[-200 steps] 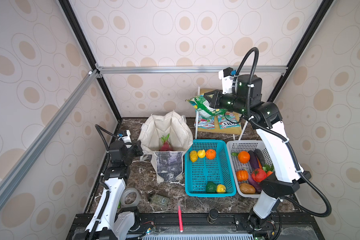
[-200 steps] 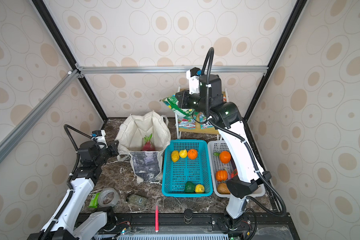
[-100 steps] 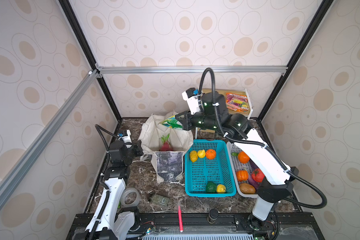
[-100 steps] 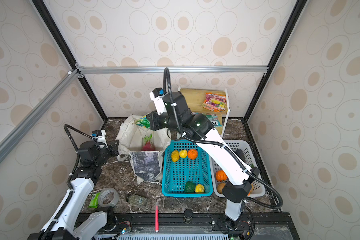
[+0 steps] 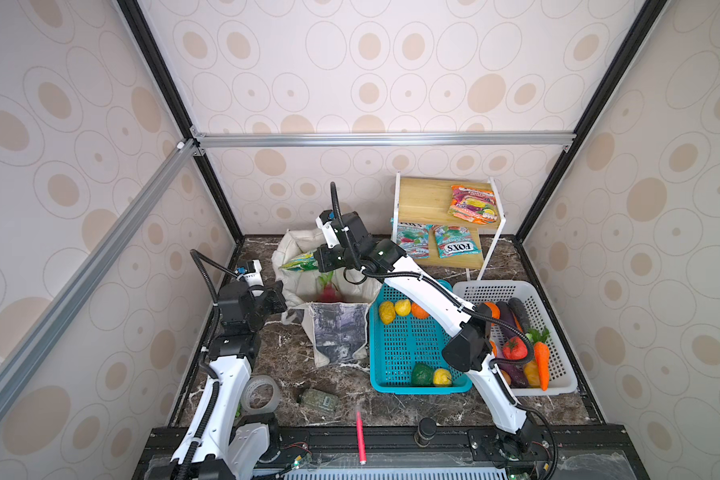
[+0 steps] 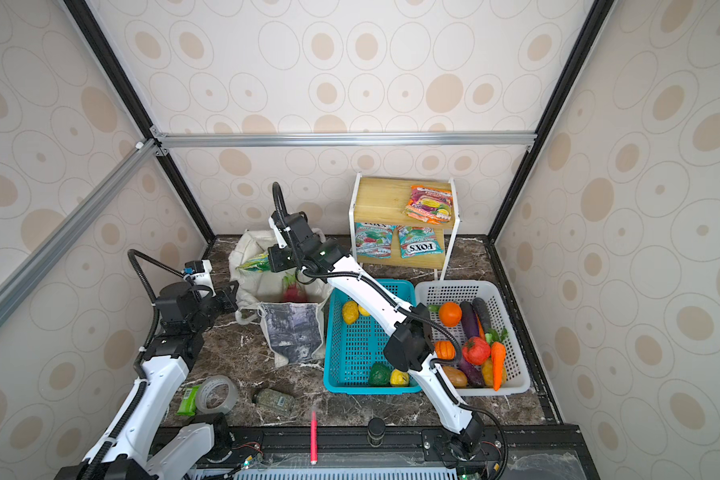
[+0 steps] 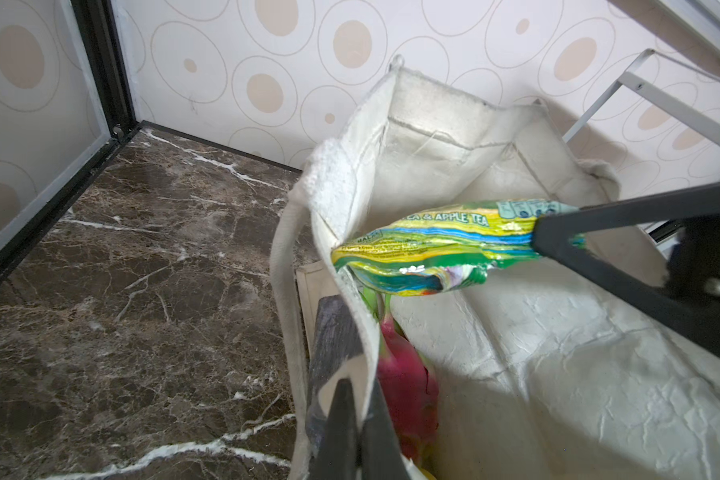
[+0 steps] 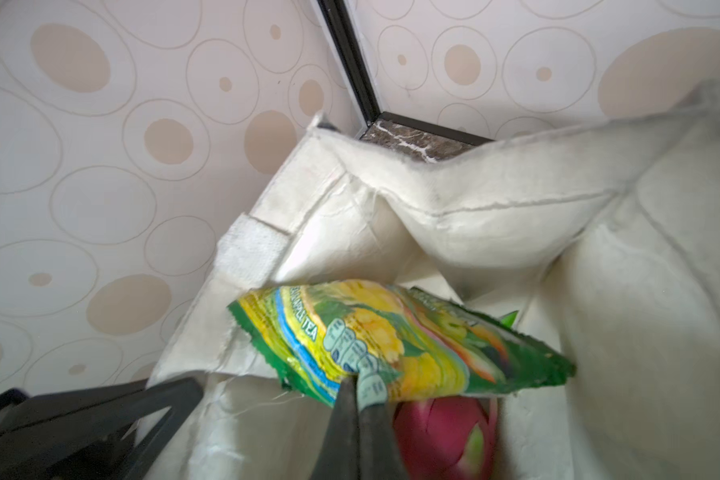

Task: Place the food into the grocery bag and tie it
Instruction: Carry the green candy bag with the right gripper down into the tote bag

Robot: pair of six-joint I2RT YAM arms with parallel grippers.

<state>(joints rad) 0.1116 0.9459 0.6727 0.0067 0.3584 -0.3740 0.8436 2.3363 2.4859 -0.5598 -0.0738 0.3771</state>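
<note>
Both top views — packet (image 5: 299,262) lengthwise, pointing left

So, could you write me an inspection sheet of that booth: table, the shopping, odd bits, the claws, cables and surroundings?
Surface: dark marbled tabletop with white veins.
Job's things: grocery bag stands open with a dragon fruit inside; green snack packet hangs over its mouth; more packets on the wooden shelf; toy produce in the teal basket and white basket.
Clutter: tape roll, small bottle, red pen near the front edge.
Grippers: right gripper shut on the green snack packet; left gripper shut on the bag's rim.
Cables: black hoses arch over both arms, nothing seen snagged.
Surroundings: spotted walls, aluminium frame bar.
</note>
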